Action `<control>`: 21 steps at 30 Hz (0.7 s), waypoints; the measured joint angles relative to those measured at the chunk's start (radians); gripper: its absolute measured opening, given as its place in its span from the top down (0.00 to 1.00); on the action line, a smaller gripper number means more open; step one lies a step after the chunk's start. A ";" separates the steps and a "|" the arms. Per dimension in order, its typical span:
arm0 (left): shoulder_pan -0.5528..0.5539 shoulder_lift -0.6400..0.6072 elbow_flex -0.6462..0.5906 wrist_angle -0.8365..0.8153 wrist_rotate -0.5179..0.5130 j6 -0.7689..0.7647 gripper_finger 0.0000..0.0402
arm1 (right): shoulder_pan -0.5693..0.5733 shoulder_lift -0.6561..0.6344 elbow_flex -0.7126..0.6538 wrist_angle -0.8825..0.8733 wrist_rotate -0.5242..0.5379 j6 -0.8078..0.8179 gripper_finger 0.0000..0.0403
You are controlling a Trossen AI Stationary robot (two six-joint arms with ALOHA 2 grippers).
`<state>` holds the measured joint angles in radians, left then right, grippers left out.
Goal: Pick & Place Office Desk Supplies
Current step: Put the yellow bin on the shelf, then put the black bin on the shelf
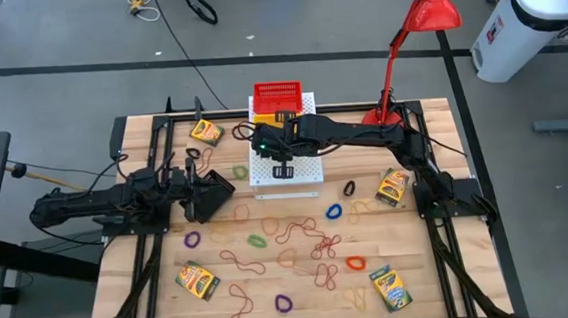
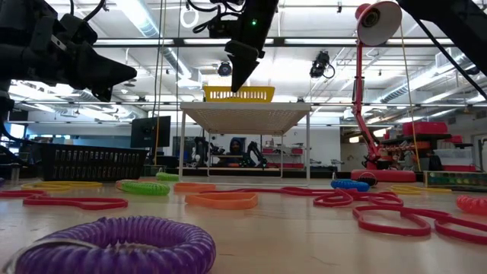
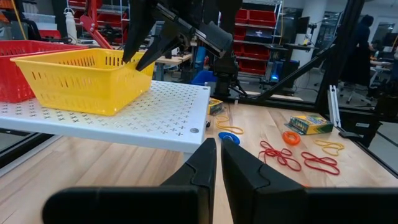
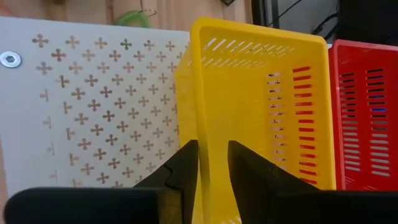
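Note:
Crayon boxes (image 1: 205, 132) (image 1: 392, 185) (image 1: 197, 279), reddish rubber bands (image 1: 310, 247) and coloured elastic loops (image 1: 334, 212) (image 1: 191, 240) lie flat on the wooden table. A yellow basket (image 3: 81, 78) stands on the raised white perforated board (image 3: 168, 115). My right gripper (image 3: 138, 57) hangs open at the basket's rim. In the right wrist view its fingers (image 4: 186, 165) straddle the yellow side wall (image 4: 208, 124) next to the bare board. I see nothing between them but that wall. My left gripper (image 3: 219, 163) waits shut at the table's left, pointing level at the board.
A red basket (image 1: 276, 91) stands on the board behind the yellow one. A red desk lamp (image 1: 425, 19) rises at the far right of the table. More loops (image 2: 122, 247) (image 2: 221, 200) lie near the table's front edge.

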<state>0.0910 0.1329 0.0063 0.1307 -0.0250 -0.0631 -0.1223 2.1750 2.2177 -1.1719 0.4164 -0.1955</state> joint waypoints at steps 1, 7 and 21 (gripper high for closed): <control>0.000 0.000 0.000 0.000 0.000 0.000 0.92 | 0.000 0.000 0.000 0.002 0.001 0.000 0.76; 0.000 0.000 0.000 0.000 0.000 0.000 0.92 | 0.012 -0.005 0.000 0.028 0.085 0.002 0.75; 0.000 0.000 0.000 0.006 0.019 -0.017 0.92 | 0.091 -0.078 0.000 -0.105 0.094 0.100 0.67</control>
<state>0.0914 0.1328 0.0063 0.1362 -0.0061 -0.0805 -0.0315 2.0971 2.2177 -1.2767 0.5101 -0.0950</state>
